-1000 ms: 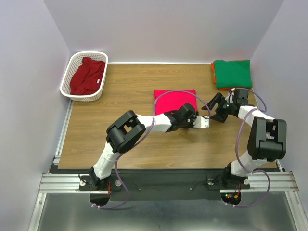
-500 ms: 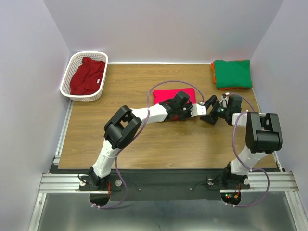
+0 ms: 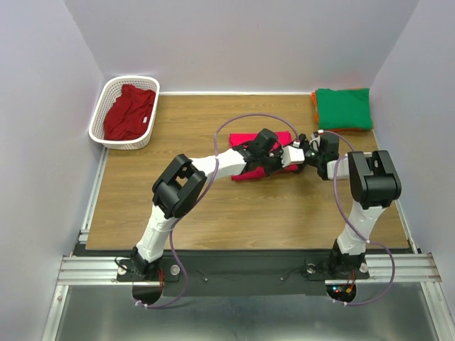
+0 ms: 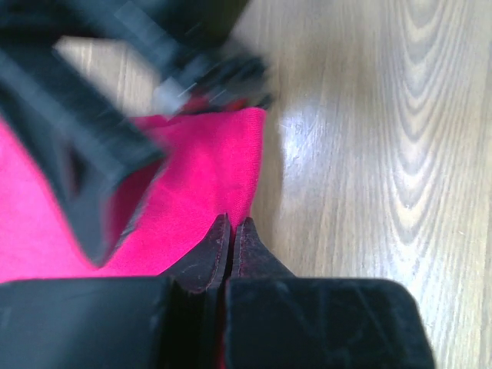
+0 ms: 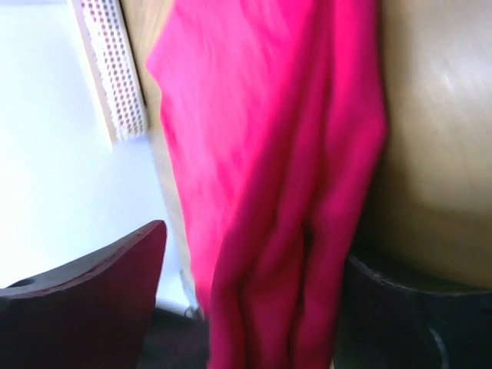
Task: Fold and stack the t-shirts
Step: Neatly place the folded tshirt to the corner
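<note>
Bright pink-red cloth t-shirt (image 3: 239,141) lies folded mid-way across the brown wooden tabletop (image 3: 178,121). Left gripper (image 4: 231,231) is pinched tight on the shirt's right edge. Right gripper (image 5: 250,273) straddles the cloth, fingers apart. Close it over every layer before you lift. The arms hide the shirt's middle. Wrist views are blurred, so the layer count is unclear.

Two arms bolted side by side: left arm (image 3: 178,195) and right arm (image 3: 370,185), both white tubes linked by chunky black joint housings. A thin purple cable (image 3: 245,117) loops off each. The left pincer (image 4: 231,234) has matte black, scuffed fingers. Tiny red and green lights (image 3: 340,290) glow at the right base.
</note>
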You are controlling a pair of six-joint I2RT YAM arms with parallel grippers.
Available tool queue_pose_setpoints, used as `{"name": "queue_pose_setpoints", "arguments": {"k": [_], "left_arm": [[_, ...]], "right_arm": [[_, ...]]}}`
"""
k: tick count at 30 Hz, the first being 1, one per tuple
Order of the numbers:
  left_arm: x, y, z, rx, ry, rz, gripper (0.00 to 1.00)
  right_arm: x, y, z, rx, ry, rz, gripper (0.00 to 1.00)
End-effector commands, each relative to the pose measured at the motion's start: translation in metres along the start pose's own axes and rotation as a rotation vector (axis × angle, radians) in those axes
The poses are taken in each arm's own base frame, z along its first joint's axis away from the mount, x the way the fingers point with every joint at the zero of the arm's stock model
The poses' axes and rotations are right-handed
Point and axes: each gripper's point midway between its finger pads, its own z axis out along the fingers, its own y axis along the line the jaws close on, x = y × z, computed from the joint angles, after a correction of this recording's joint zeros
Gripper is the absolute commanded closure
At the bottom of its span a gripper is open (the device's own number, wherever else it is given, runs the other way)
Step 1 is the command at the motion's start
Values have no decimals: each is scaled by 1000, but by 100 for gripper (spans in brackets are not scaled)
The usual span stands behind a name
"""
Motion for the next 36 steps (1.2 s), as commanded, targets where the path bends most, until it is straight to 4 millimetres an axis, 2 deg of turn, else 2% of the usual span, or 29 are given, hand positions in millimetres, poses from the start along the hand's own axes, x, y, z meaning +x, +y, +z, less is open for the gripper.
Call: {"name": "queue_pose_setpoints", "arguments": {"k": [1,4,7,8,9,10,11,13,14,15,16,17,19,20,21,22,25,26,27,29,30,32,33,34,36], "left_arm": [[-51,9,-18,-1,-118,24,100],[-50,9,-19,7,-119,16,100],[-48,12,-19,4,-119,1,100],[-48,17,-20,-7,-119,-12,95],[-48,20,-21,-13,-118,-23,90],[-50,25,-28,-23,-128,-56,79],[-54,29,-34,-29,-140,-72,73],[-57,34,-47,-42,-156,-107,65],[-62,36,-60,-55,-170,-111,62],[-59,42,-69,-71,-168,-125,60],[-65,45,-84,-90,-182,-119,60],[-53,45,-88,-102,-157,-138,58],[-45,55,-107,-139,-137,-163,54],[-34,53,-111,-136,-110,-180,45],[-29,54,-115,-137,-98,-190,39],[-20,58,-125,-150,-77,-210,37],[-10,62,-145,-192,-74,-251,37],[-11,62,-150,-200,-83,-259,19],[-11,61,-155,-207,-89,-262,14],[-11,57,-164,-218,-92,-263,13],[-10,55,-167,-223,-91,-265,12],[-8,50,-172,-225,-91,-274,12],[-5,49,-172,-227,-86,-278,11],[-5,49,-175,-237,-87,-286,11],[1,45,-175,-229,-80,-292,11]], "right_arm": [[-29,-5,28,41,-156,-26,23],[-36,-9,34,50,-194,-33,30],[-33,-19,39,68,-190,-36,52],[-34,-19,41,64,-175,-73,76],[-32,-21,42,81,-147,-92,90],[-52,-4,46,85,-157,-239,100],[-50,-16,43,174,-115,-242,99],[-65,0,39,185,-123,-355,99],[-84,13,37,200,-151,-504,99],[-90,26,33,196,-156,-577,99],[-92,26,29,228,-135,-626,99],[-116,36,24,259,-174,-738,99],[-126,39,23,287,-149,-828,99],[-135,35,20,331,-137,-899,99],[-152,49,17,330,-165,-948,99],[-160,42,16,373,-147,-1022,100],[-189,54,13,404,-177,-1124,99],[-201,54,9,420,-188,-1167,99],[-207,56,8,418,-190,-1187,99],[-221,73,12,402,-210,-1250,99],[-238,71,1,419,-228,-1249,99],[-248,76,-3,427,-215,-1260,100],[-259,91,-6,422,-240,-1292,100],[-263,94,-9,427,-239,-1295,100],[-276,115,-18,434,-282,-1336,99]]}}
